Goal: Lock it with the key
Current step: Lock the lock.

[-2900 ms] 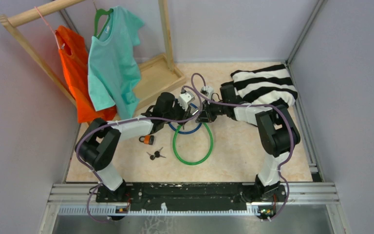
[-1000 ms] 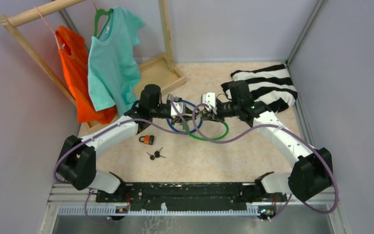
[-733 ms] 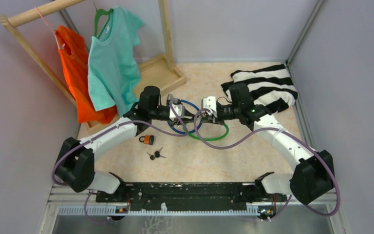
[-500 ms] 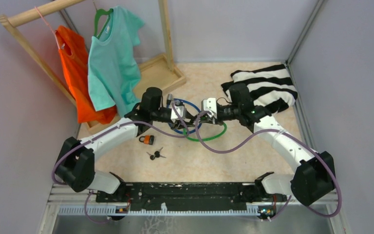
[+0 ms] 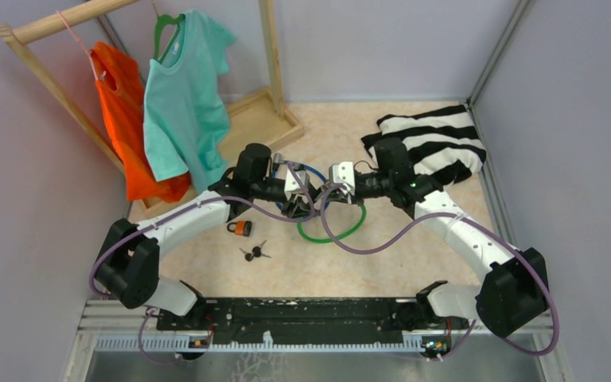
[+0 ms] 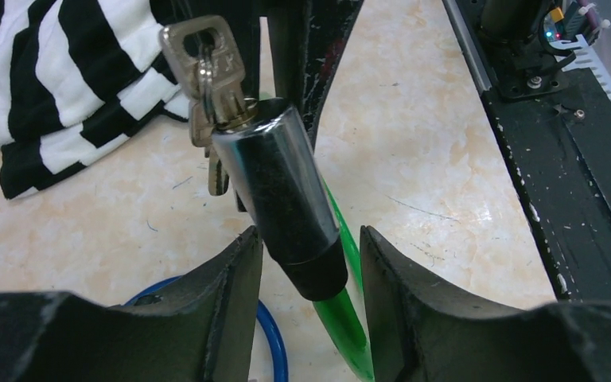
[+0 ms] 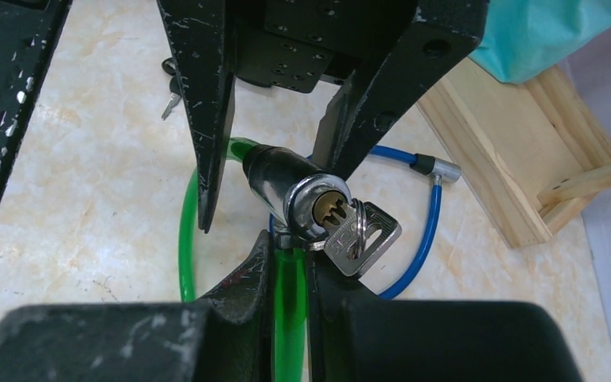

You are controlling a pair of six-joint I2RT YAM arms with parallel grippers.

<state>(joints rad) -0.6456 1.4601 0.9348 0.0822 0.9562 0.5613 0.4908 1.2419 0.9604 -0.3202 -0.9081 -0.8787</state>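
A green cable lock (image 5: 331,235) hangs between my two grippers, its loop drooping toward the near side. My right gripper (image 7: 290,247) is shut on the green cable (image 7: 289,306) just below the chrome lock cylinder (image 7: 285,177). A bunch of keys (image 7: 363,232) sits at the cylinder's keyhole end. In the left wrist view the cylinder (image 6: 274,179) stands between the jaws of my left gripper (image 6: 309,239), keys (image 6: 201,49) at its far end. Those jaws are open, with a gap on the right side. From above, the left gripper (image 5: 295,207) faces the right gripper (image 5: 323,193).
A blue cable lock (image 5: 307,169) lies on the table under the grippers. An orange padlock (image 5: 242,228) and small dark keys (image 5: 254,254) lie near the left arm. A striped cloth (image 5: 437,139) is at back right. A wooden rack base (image 5: 258,119) stands back left, with a teal shirt (image 5: 183,103) hanging over it.
My left gripper's jaws have spread apart around the lock cylinder. Both grippers rose well up from the table and the green loop rose with them. The right gripper stays shut on the cable.
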